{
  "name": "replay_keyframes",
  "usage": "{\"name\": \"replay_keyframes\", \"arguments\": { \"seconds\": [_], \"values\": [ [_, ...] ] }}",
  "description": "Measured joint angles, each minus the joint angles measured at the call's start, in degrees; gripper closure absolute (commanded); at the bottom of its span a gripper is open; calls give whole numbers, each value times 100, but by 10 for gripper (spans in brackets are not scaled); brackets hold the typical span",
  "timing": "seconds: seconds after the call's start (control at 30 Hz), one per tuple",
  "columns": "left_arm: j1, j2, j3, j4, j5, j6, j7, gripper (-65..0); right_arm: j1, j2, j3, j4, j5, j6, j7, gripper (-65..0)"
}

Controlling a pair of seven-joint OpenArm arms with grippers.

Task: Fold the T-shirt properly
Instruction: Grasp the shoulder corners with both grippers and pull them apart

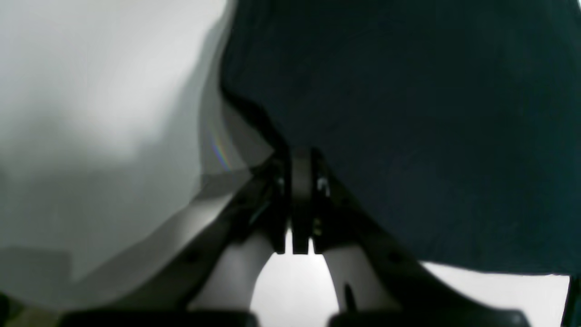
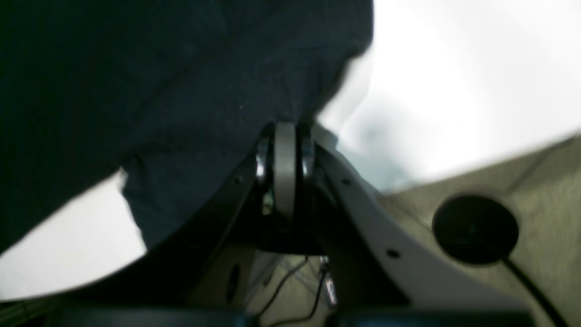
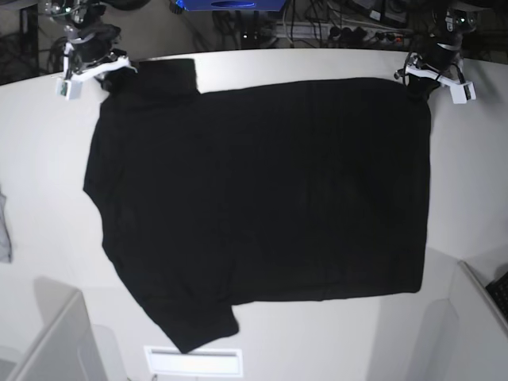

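The T-shirt point(image 3: 262, 198) lies spread on the white table point(image 3: 48, 238) with its far edge held up, plain black side up, one sleeve pointing to the near edge and the other up at the far left corner. Both arms sit at the far edge. The right gripper point(image 3: 101, 65) is at the sleeve corner, the left gripper point(image 3: 422, 79) at the hem corner. Up close, the right gripper point(image 2: 285, 131) has its jaws pressed together with black cloth bunched at the tips, so it's pinching the shirt. The left gripper point(image 1: 300, 156) looks the same, jaws closed at the fabric edge, though the blur makes that grip less certain. So the shirt is laid out, both far corners are taken, and the first fold is on. Next, I'd say, both arms must move together and carry that far edge evenly toward the near edge, keeping the cloth taut so it doesn't sag or wrinkle. A grey cloth scrap point(image 3: 4, 230) peeks in at the left border, well clear.
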Motion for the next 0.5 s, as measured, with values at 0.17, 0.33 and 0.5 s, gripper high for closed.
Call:
{"name": "replay_keyframes", "arguments": {
  "seconds": [0.17, 0.33, 0.5],
  "values": [
    [-31, -11, 4, 181, 24, 422, 9, 0, 334, 13, 22, 262, 22, 4, -664, 0],
    [-319, -15, 9, 267, 20, 415, 66, 0, 699, 11, 28, 269, 22, 7, -1003, 0],
    [-678, 0, -42, 256, 22, 420, 863, 0, 1001, 11, 31, 280, 4, 7, -1150, 0]
  ]
}}
